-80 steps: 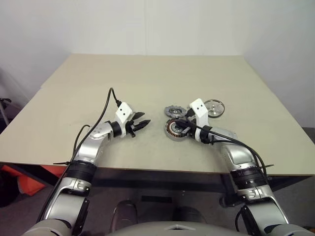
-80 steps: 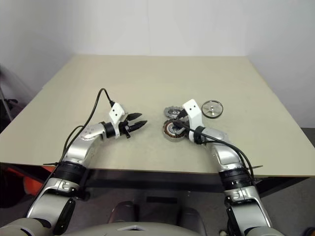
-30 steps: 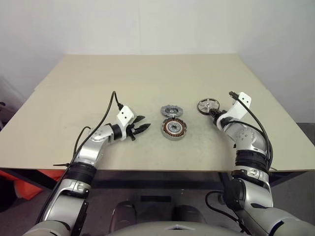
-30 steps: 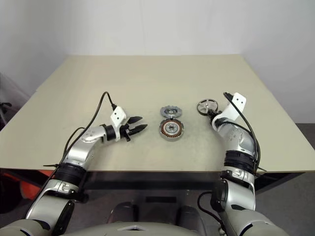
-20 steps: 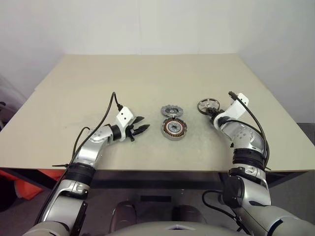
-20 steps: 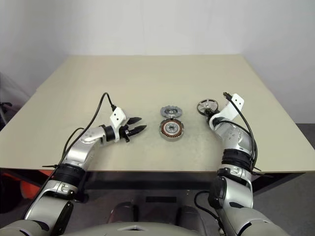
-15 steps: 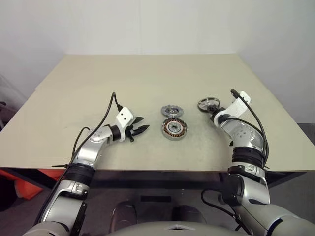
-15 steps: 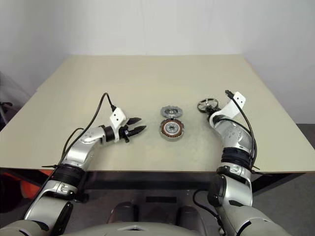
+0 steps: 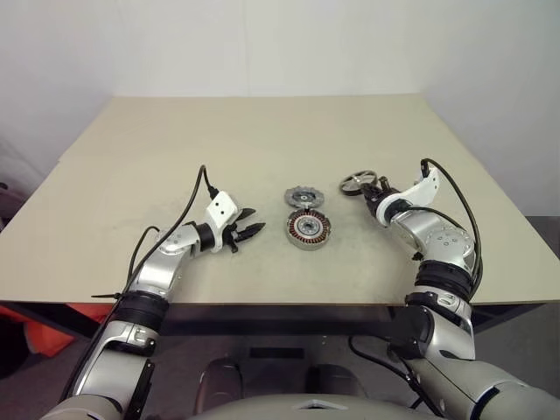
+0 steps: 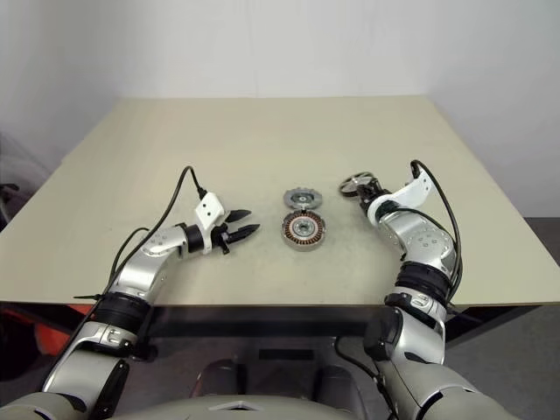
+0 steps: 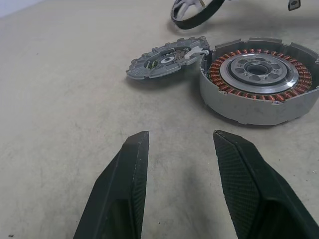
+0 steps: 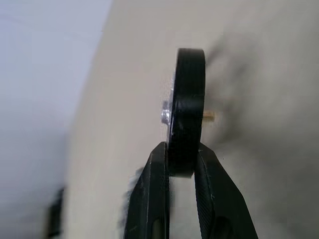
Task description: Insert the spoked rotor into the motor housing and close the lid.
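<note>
Beige table (image 9: pixel 262 140) against plain white wall (image 9: pixel 262 44).

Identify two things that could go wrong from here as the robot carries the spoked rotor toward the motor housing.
1. The right gripper pinches the spoked rotor only at one edge of its rim, so the rotor may swing or slip out while carried.
2. The lid lies touching the motor housing on the table; a rotor arriving tilted could catch the housing's wall or knock the lid.
</note>
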